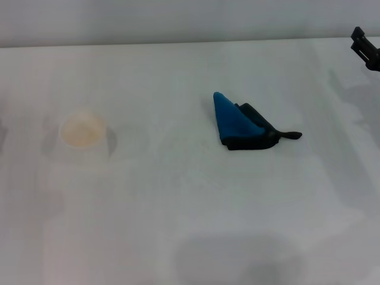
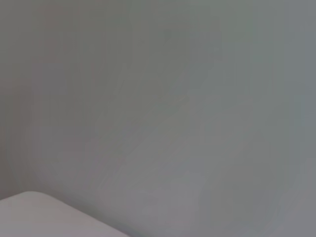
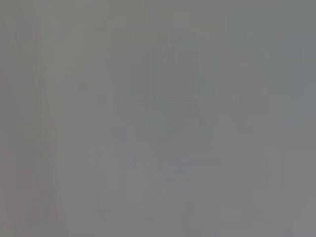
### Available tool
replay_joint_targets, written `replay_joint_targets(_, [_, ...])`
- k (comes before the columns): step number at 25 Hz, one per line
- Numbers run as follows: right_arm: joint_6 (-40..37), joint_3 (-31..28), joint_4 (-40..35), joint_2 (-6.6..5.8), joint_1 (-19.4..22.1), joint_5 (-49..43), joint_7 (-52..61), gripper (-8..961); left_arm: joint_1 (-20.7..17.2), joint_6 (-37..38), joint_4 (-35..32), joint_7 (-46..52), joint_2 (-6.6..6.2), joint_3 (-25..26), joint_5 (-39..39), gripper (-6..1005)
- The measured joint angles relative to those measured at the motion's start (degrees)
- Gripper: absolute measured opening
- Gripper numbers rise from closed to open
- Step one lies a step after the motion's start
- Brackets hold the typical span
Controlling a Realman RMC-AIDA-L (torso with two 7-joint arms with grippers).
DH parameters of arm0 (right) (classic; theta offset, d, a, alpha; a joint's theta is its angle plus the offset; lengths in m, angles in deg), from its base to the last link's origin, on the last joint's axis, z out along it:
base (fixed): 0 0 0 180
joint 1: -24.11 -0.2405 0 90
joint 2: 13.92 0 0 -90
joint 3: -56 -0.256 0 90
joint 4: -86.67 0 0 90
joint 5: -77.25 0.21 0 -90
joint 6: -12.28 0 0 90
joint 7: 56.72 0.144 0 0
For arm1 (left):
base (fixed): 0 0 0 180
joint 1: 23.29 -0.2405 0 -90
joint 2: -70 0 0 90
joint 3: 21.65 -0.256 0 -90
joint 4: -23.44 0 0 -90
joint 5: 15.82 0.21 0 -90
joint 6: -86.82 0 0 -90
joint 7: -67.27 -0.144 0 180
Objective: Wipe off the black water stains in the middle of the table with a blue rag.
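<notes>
White bench (image 1: 178, 225) is carrying a crumpled blue rag (image 1: 234, 122), black-soaked underneath, near mid-bench. Right gripper (image 1: 367, 47) is hovering far right; jaws not readable. No separate stain showing: wiping finished or underway.

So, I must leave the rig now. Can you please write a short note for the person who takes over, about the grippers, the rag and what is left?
Right gripper: at the far right edge of the head view, well away from the rag; only part shows, fingers not readable.
Left gripper: not in view.
Blue rag: lies crumpled near the middle of the table, with black stain along its edge and on its right end.
White cup: on the left, apart from the rag.
Done: unclear.
Left: no separate black stain shows on the table.
</notes>
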Motion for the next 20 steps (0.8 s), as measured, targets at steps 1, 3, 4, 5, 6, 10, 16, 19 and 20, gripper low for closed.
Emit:
replay_joint_targets(1, [0.04, -0.11, 0.02, -0.04, -0.01, 0.01, 0.04, 869, 0.14, -0.33, 0.00, -0.33, -0.01, 0.00, 0.00, 877])
replay_joint_targets(3, [0.05, -0.13, 0.06, -0.11, -0.02, 0.04, 0.14, 868, 0.19, -0.53, 0.03, -1.00, -0.05, 0.13, 0.00, 877])
replay_joint_targets(4, [-0.06, -0.14, 0.09, -0.17, -0.06, 0.04, 0.33, 868, 0.22, -0.53, 0.04, -1.22, -0.05, 0.37, 0.00, 877])
replay_joint_targets(5, [-0.18, -0.17, 0.11, -0.20, -0.08, 0.05, 0.45, 868, 0.32, -0.54, 0.04, -1.59, -0.03, 0.99, 0.00, 877])
replay_joint_targets(6, [-0.34, -0.24, 0.13, -0.22, -0.10, 0.06, 0.55, 868, 0.45, -0.54, -0.08, -1.89, 0.03, 1.92, 0.01, 877])
replay_joint_targets(10, [-1.15, -1.35, 0.11, -0.30, -0.36, 0.08, 0.74, 868, 0.69, -0.54, -2.09, -2.15, 0.16, 6.60, 0.01, 878])
replay_joint_targets(16, [-4.11, -3.67, -0.44, -0.57, -2.19, 0.09, 0.91, 869, 0.81, -0.83, -2.49, -2.22, 0.05, 7.46, 0.04, 882])
replay_joint_targets(19, [-5.02, -4.93, -0.44, -0.61, -3.22, 0.08, 0.95, 869, 1.00, -1.01, -2.50, -2.24, 0.05, 7.47, 0.05, 883])
replay_joint_targets(20, [-5.12, -5.08, -0.44, -0.61, -3.49, 0.05, 0.96, 869, 1.06, -1.02, -2.52, -2.24, 0.03, 7.47, 0.05, 883])
